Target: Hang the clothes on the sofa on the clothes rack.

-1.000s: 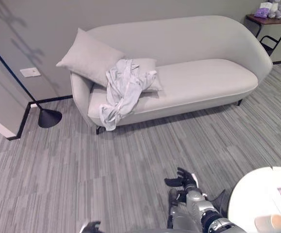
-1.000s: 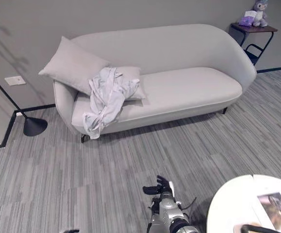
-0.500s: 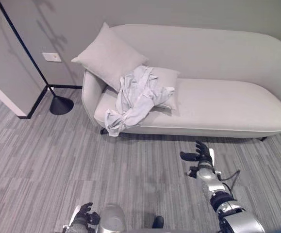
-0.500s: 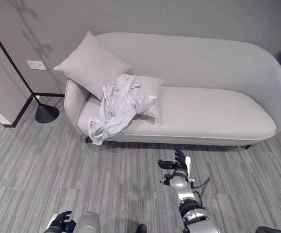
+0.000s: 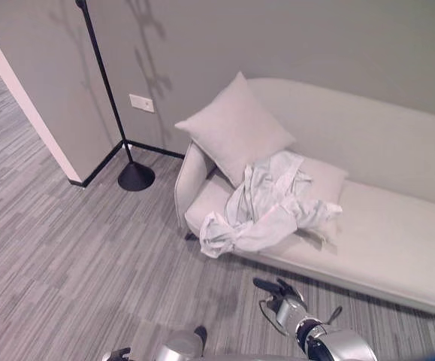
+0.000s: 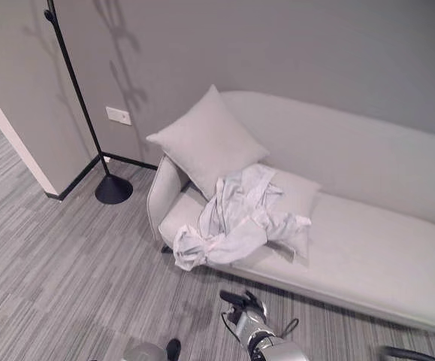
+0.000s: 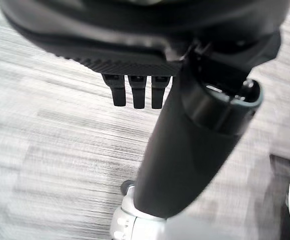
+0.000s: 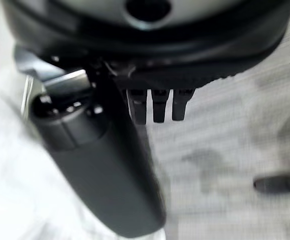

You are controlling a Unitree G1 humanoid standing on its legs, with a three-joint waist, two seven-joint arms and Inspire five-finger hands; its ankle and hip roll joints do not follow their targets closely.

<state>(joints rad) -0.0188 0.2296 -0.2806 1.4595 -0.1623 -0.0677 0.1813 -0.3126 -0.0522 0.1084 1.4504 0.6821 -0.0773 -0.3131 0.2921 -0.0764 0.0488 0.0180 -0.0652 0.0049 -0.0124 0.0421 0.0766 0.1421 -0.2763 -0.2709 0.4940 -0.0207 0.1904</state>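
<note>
The sofa [image 5: 382, 226] is the biggest thing before me, running from the centre of my view off toward three o'clock, pale and curved against the grey wall. At its end nearest ten o'clock a large square cushion [image 5: 236, 128] leans on the backrest, with a flatter cushion [image 5: 324, 179] lying on the seat beside it. The clothes [image 5: 266, 210], a crumpled light garment, lie heaped over that flatter cushion and the seat, one knotted end hanging over the seat's front edge. At ten o'clock from the sofa a thin black pole on a round base [image 5: 136, 176] stands on the carpet by the wall; I take it for the clothes rack, though its top is cut off.

My right hand [image 5: 279, 292] hovers at six o'clock, below the clothes and well apart from them, over the carpet, fingers relaxed and spread, gripping nothing. My left hand [image 7: 134, 90] hangs low with its fingers straight over bare floor, also empty.

I judge I am in the approach: nothing is picked up yet. Next I need to close in on the sofa and reach up toward twelve o'clock to gather the clothes.
</note>
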